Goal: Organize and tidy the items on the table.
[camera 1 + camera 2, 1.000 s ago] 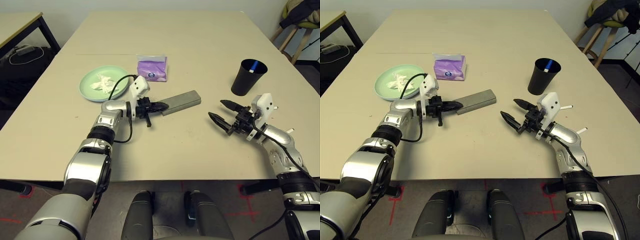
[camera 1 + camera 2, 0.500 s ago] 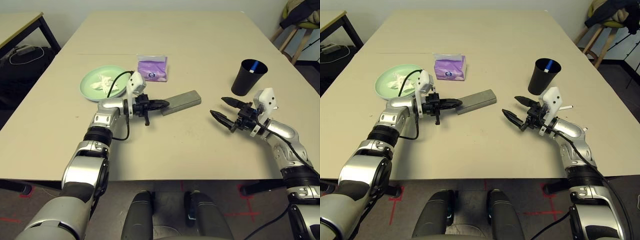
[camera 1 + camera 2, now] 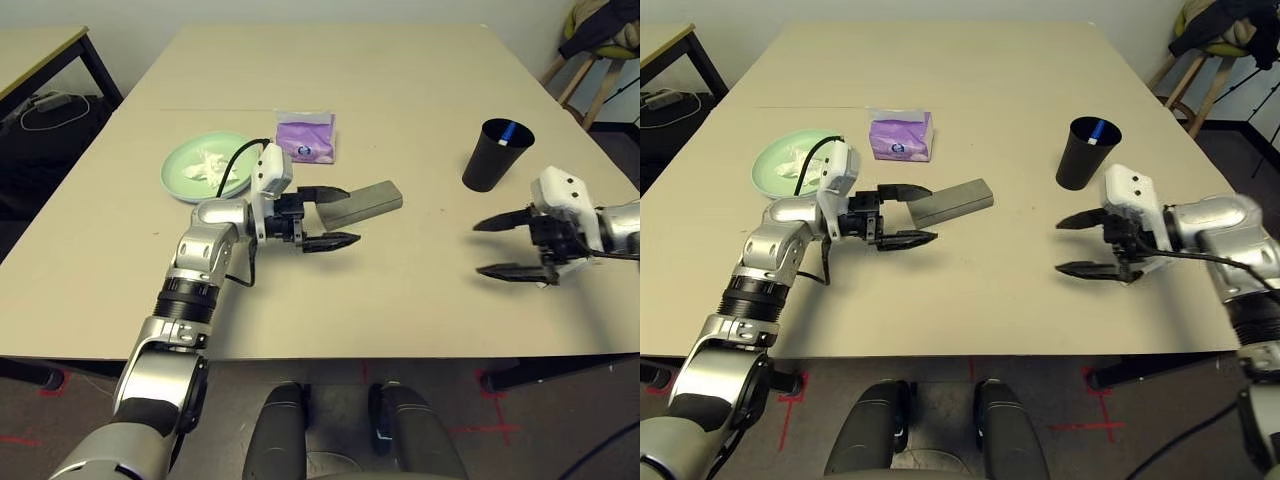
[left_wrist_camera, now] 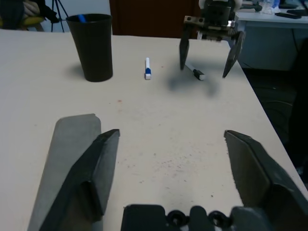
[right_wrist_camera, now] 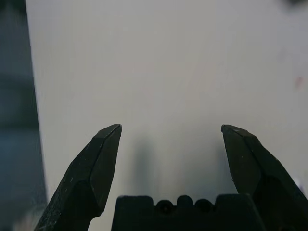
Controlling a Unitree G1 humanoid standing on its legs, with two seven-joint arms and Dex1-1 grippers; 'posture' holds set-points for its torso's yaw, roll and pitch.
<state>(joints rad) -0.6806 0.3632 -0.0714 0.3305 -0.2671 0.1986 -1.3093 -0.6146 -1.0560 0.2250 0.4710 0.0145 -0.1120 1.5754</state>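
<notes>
Two grippers are wide open and hold nothing. Left gripper hangs beside the grey glasses case on the surface; right gripper hangs near the black cup, maybe ready to grab.

We can read no text, number or brand anywhere. The purple tissue pack carries a small round blue-and-white mark on its front, but its lettering is too small for us to make out. The black cup, the grey case and the green plate bear no markings we can see.
</notes>
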